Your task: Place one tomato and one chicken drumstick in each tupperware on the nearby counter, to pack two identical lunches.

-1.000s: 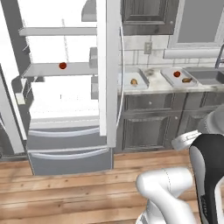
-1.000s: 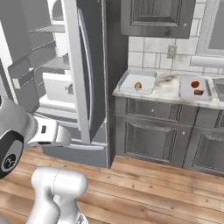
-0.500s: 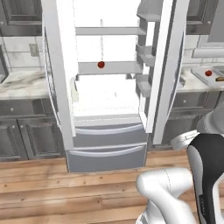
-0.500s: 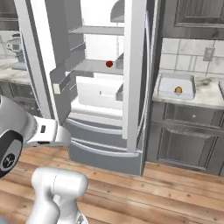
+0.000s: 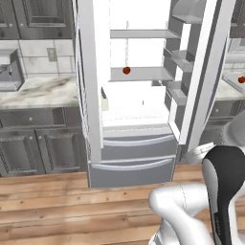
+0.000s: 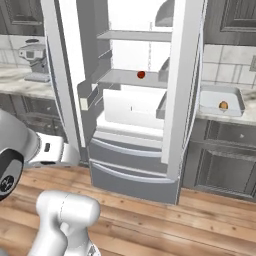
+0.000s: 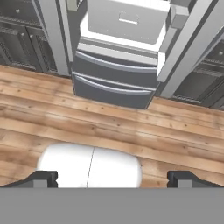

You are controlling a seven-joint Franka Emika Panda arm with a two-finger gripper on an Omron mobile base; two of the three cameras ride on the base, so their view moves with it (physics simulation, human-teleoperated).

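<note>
My hand (image 7: 112,178) hung low, pointed down and forward at the wood floor (image 7: 109,127) in front of the fridge (image 5: 139,95). Fingertips (image 7: 41,178) sat well apart at both bottom corners of the hand view with nothing between them, so the hand was open and empty.

Fridge was straight ahead, both doors swung wide. Left door (image 5: 91,86) and right door (image 5: 203,72) framed the lit interior. One tomato (image 5: 126,70) sat on the middle shelf (image 5: 141,74), set back from the shelf's front edge, slightly left of centre in the left base view; same tomato (image 6: 141,75) showed in the right base view. A white crisper drawer (image 7: 127,22) sat below it. Two grey freezer drawers (image 5: 136,158) at the bottom were closed.

Tabletop (image 6: 235,114) to the right of the fridge carried a shallow grey tupperware (image 6: 221,100) with a small orange-brown item (image 6: 223,105) lying inside it; too small to tell what it was. In the left base view, something red (image 5: 241,80) sat on that tabletop at the far right edge, cropped by the frame, so I couldn't identify it.

Another stretch of tabletop (image 5: 38,91) ran left of the fridge over dark grey cabinets (image 5: 43,143), with a grey appliance (image 5: 10,72) at its far left. Could not make out a drumstick for certain anywhere.
</note>
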